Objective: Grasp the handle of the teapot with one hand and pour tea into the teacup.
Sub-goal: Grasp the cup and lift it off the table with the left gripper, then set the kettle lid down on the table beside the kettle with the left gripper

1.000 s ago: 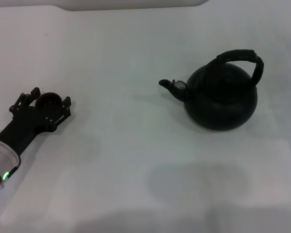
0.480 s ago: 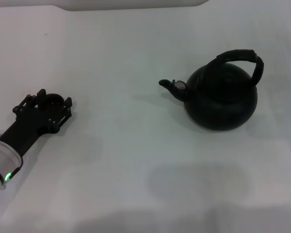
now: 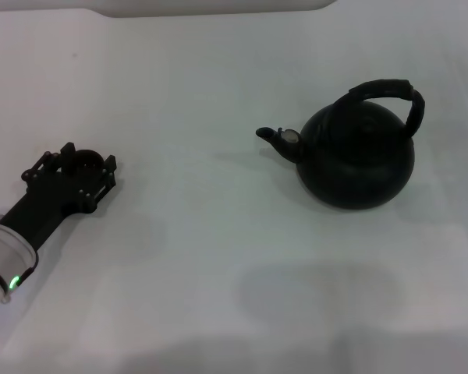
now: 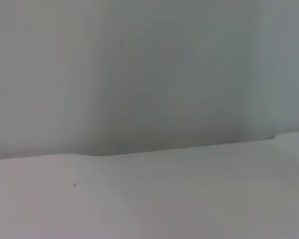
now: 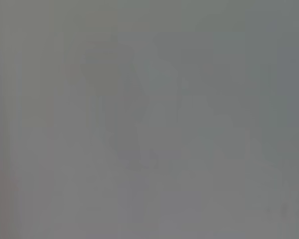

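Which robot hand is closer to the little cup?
The left hand. It sits right at the teacup, on the table's left side, far from the teapot. The right hand is not in view in any picture.

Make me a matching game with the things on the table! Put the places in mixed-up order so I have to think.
Things:
1. teapot
2. handle
3. teacup
4. left claw

Places:
A. arching over the pot's top
B. tucked inside the claw
C. on the table's left side, around the cup
D. standing on the right, spout pointing left

Pairs: 1-D, 2-A, 3-B, 4-C
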`<state>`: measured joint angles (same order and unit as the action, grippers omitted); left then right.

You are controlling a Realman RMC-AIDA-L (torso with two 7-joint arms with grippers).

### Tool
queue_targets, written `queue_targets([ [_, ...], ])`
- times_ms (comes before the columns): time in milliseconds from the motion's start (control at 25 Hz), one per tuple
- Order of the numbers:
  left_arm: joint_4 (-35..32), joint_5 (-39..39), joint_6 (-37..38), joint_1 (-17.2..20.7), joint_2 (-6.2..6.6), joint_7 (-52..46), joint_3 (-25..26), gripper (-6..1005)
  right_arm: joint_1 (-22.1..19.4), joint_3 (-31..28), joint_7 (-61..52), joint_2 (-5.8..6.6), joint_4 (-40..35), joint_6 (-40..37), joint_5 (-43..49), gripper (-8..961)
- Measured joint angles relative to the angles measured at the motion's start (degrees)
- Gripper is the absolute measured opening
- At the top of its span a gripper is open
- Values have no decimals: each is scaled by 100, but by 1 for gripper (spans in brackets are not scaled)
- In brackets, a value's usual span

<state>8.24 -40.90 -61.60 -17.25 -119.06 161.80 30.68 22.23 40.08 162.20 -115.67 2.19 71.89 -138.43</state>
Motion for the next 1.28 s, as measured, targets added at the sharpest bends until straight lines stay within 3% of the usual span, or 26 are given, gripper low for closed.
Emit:
queue_targets([
  [600, 20, 85, -229, -16, -10, 1, -14, 695, -14, 0, 5, 1, -9, 0, 0, 650],
  [1280, 622, 1870, -308, -296, -37, -15, -10, 696, 10, 0, -17, -5, -43, 0, 0, 649],
])
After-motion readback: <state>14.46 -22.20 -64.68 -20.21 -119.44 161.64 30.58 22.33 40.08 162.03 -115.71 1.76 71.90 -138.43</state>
